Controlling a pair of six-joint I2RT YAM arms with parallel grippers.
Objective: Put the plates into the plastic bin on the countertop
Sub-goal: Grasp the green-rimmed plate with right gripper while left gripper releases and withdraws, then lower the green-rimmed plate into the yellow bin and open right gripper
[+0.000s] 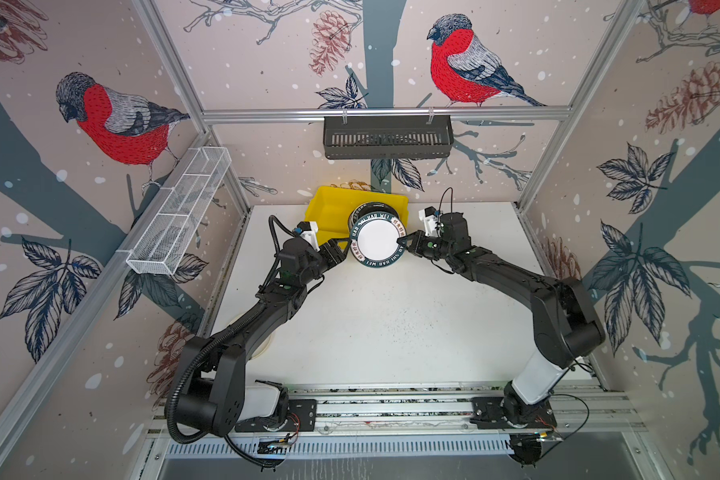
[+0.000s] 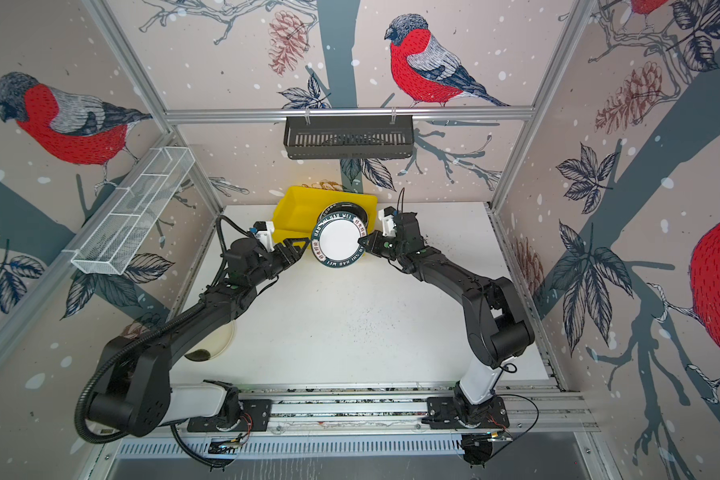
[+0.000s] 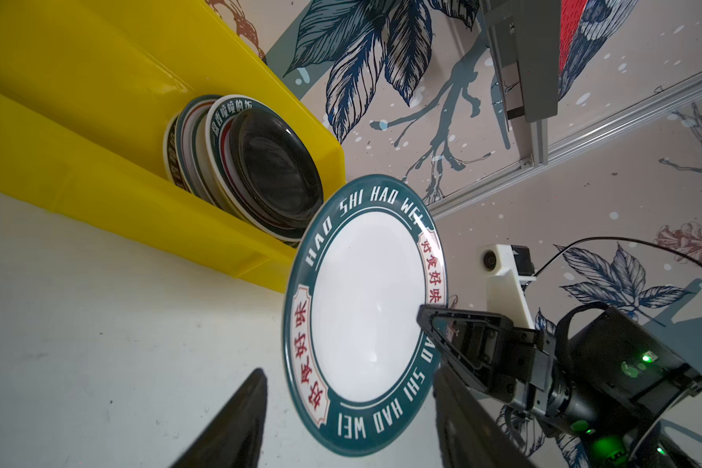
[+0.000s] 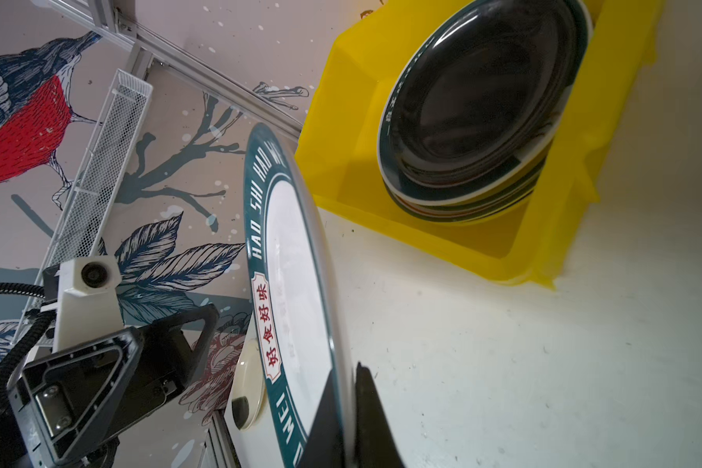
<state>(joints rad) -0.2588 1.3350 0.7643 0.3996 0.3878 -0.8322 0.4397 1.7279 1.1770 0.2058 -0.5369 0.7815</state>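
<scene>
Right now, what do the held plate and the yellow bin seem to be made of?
The held plate: likely melamine or glazed ceramic, cannot tell which; glossy, with highlights on its white centre and printed teal rim. The yellow bin: moulded plastic, smooth and shiny; its thin edges look translucent.

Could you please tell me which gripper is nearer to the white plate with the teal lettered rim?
Right. The right gripper is shut on the plate at its rim, holding it; the left gripper stands open at the opposite rim, not clamping it.
</scene>
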